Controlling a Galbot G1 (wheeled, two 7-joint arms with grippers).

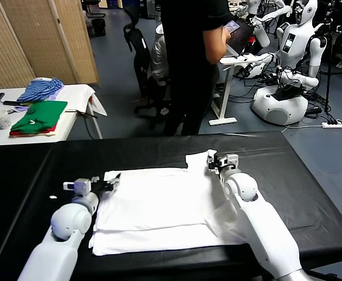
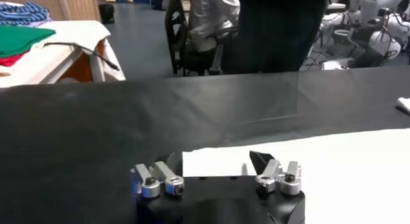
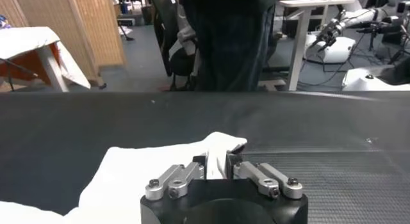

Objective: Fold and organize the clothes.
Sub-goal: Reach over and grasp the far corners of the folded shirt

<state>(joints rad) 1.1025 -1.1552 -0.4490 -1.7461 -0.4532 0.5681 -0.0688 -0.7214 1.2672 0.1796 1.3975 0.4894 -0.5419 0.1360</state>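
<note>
The clothes are one white T-shirt [image 1: 159,205], lying plain side up and partly folded on the black table [image 1: 30,170]. My left gripper [image 1: 111,183] sits low at the shirt's far left corner. In the left wrist view it [image 2: 214,162] is open, its fingers wide apart with the white edge [image 2: 333,161] lying between them and beyond. My right gripper [image 1: 213,164] is at the far right sleeve. The right wrist view shows it [image 3: 216,164] closing on a raised fold of the white cloth [image 3: 141,168].
A person in black [image 1: 191,64] stands just beyond the table's far edge. At the back left, a white side table [image 1: 80,93] holds a folded green garment [image 1: 39,117] and a blue striped one [image 1: 39,89]. Other robots [image 1: 287,58] stand at the back right.
</note>
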